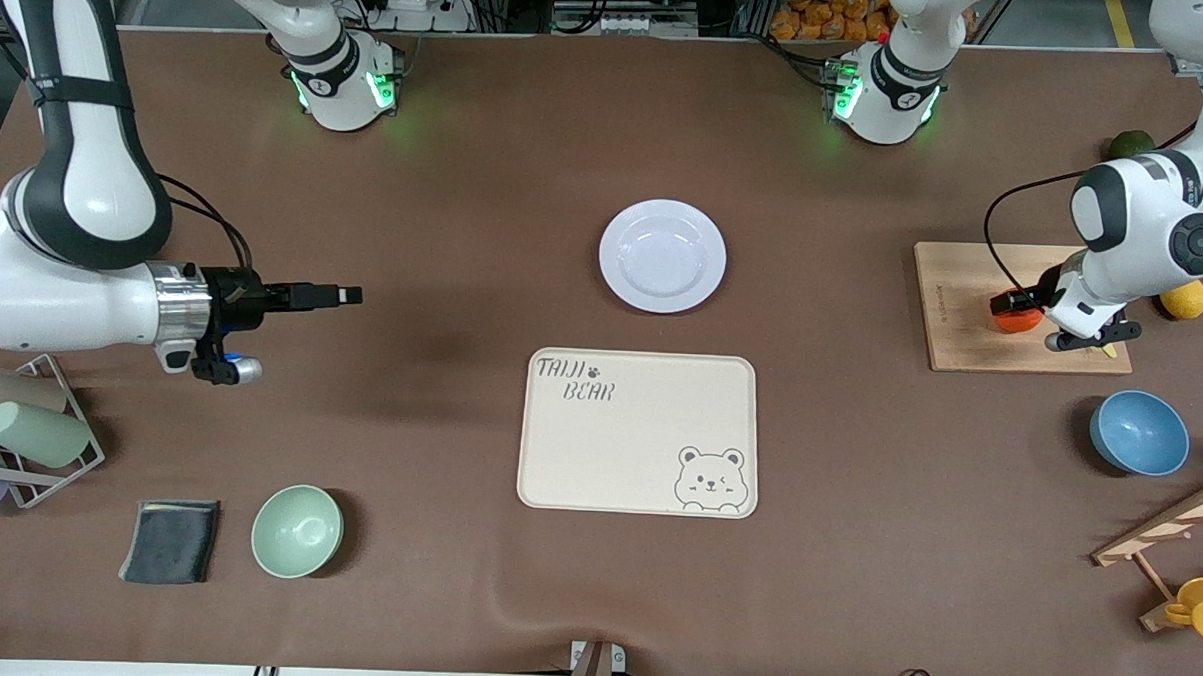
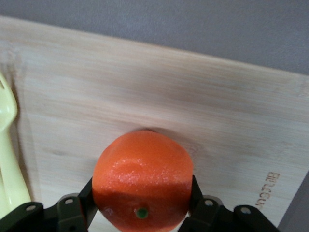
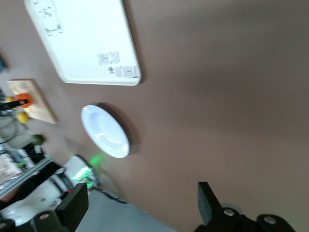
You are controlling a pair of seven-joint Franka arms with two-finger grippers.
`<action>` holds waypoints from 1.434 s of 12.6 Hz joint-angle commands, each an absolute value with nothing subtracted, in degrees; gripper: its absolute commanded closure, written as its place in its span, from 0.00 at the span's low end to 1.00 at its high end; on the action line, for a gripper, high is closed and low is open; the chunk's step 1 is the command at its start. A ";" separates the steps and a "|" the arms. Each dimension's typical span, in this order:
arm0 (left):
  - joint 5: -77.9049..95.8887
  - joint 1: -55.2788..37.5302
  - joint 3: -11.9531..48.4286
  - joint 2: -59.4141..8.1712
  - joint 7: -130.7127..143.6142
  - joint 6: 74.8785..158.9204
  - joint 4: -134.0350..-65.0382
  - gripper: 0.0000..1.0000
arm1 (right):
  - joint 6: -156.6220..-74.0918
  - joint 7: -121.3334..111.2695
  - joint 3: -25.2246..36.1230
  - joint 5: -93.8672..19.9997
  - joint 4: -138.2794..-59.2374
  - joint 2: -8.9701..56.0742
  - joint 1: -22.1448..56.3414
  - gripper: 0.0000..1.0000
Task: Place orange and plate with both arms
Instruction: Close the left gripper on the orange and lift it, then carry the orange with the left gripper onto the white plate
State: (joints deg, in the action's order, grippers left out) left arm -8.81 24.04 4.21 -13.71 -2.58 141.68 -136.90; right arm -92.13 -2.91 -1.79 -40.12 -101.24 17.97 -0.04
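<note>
The orange [image 1: 1018, 316] sits on a wooden cutting board [image 1: 962, 326] toward the left arm's end of the table. My left gripper [image 1: 1015, 304] is shut on it. In the left wrist view the orange [image 2: 142, 176] fills the space between the two black fingers [image 2: 87, 195], with the board [image 2: 169, 96] under it. The pale plate [image 1: 662, 255] lies mid-table, farther from the front camera than the cream tray [image 1: 638, 439]. It also shows in the right wrist view as the plate [image 3: 105, 131]. My right gripper [image 1: 348, 294] hangs open over bare table toward the right arm's end, its fingers [image 3: 76, 207] wide apart and nothing between them.
A lemon [image 1: 1185, 298] and a dark green fruit [image 1: 1131, 144] lie near the board. A pale yellow fork [image 2: 7, 159] rests on the board. A blue bowl [image 1: 1139, 432], green bowl [image 1: 297, 530], grey cloth [image 1: 170, 540], cup rack [image 1: 33, 428] and wooden stand [image 1: 1169, 553] ring the nearer table.
</note>
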 commanded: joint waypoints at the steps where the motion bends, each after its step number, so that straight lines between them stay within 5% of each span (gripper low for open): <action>1: -9.93 24.35 5.70 -13.72 -4.31 139.15 -132.99 0.96 | -96.48 -3.07 -1.84 -44.29 -106.41 18.46 0.96 0.00; 6: -5.28 24.35 21.94 -11.07 4.97 114.82 -117.80 1.00 | -99.48 -4.56 -1.85 -48.51 -109.42 18.46 2.81 0.00; 14: -5.19 23.73 49.98 -10.99 29.67 110.74 -115.49 1.00 | -106.69 -9.67 -1.93 -55.63 -116.27 18.63 5.53 0.00; 18: -4.92 17.26 55.02 -11.78 45.83 113.37 -119.17 1.00 | -113.28 -22.04 -1.85 -66.76 -123.47 18.54 9.83 0.00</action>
